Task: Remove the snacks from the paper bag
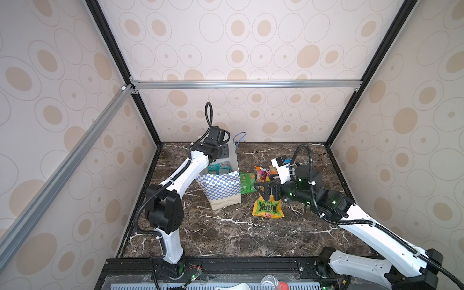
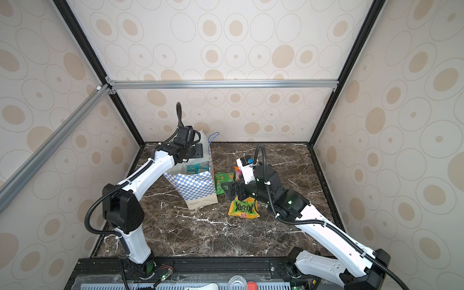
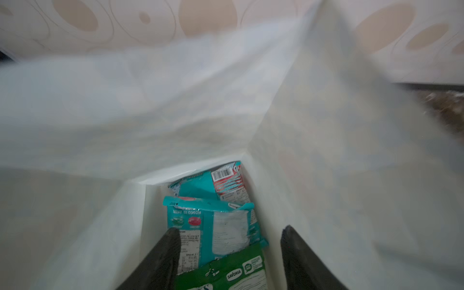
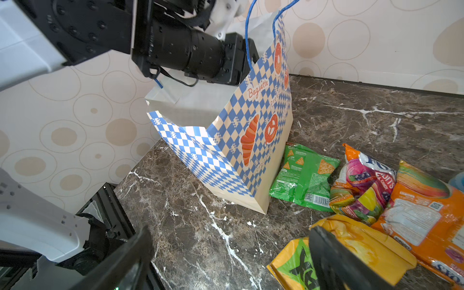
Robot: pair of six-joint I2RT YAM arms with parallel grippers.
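Note:
The paper bag (image 1: 221, 187) (image 2: 195, 187) (image 4: 226, 150) stands upright, blue-checkered, mouth open. My left gripper (image 3: 229, 228) reaches down inside it, jaws apart and holding nothing. Below it lie a teal packet (image 3: 211, 221), a second teal one (image 3: 208, 183) and a green one (image 3: 226, 271). Right of the bag, on the table, lie a green packet (image 1: 247, 182) (image 4: 306, 175), a pink fruit-candy packet (image 4: 364, 185), an orange one (image 4: 421, 213) and a yellow one (image 1: 267, 208) (image 4: 339, 256). My right gripper (image 1: 262, 189) (image 4: 229, 231) hovers open and empty well above the yellow packet.
The bag's blue cord handles (image 1: 239, 140) stick up beside the left wrist. Patterned walls close the dark marble table (image 1: 226, 233) on three sides; a black rail (image 1: 238, 263) runs along the front. A blue object (image 4: 458, 179) shows at the edge beyond the orange packet.

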